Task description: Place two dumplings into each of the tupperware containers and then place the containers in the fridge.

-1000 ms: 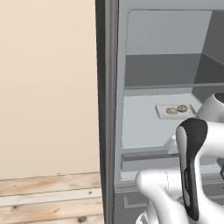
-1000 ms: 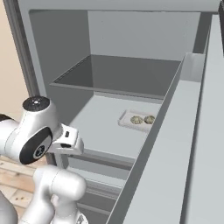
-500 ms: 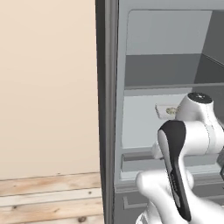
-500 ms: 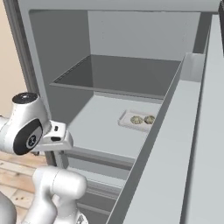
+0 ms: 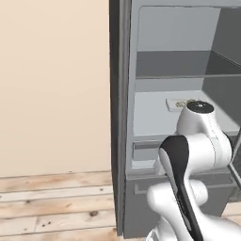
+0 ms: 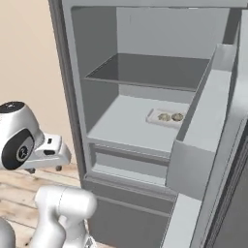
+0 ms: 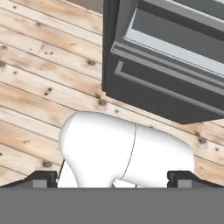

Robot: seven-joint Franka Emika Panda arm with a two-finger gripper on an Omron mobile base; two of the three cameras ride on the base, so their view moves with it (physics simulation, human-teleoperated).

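Observation:
The fridge (image 5: 160, 80) stands open, pale grey inside (image 6: 126, 131). On its middle shelf lies a whitish tupperware container (image 6: 164, 117) (image 5: 178, 104) with two dumplings (image 6: 171, 116) in it. My gripper (image 6: 44, 169) hangs well outside the fridge, low at the left, pointing down at the floor. In the hand view the gripper (image 7: 113, 179) is open, its fingertips (image 7: 43, 179) far apart with nothing between them. The arm covers part of the container in the left base view.
The open fridge door (image 6: 208, 121) with its door shelf juts out at the right. A dark upper shelf (image 6: 150, 70) sits above the container. The fridge's lower drawer front (image 7: 175, 92) and wooden floor (image 7: 39, 65) lie below the hand. A beige wall (image 5: 52, 84) is at the left.
The arm has drawn back and swung left, away from the fridge shelf. Both base views have shifted a little, so the base has moved. The container stays on the shelf.

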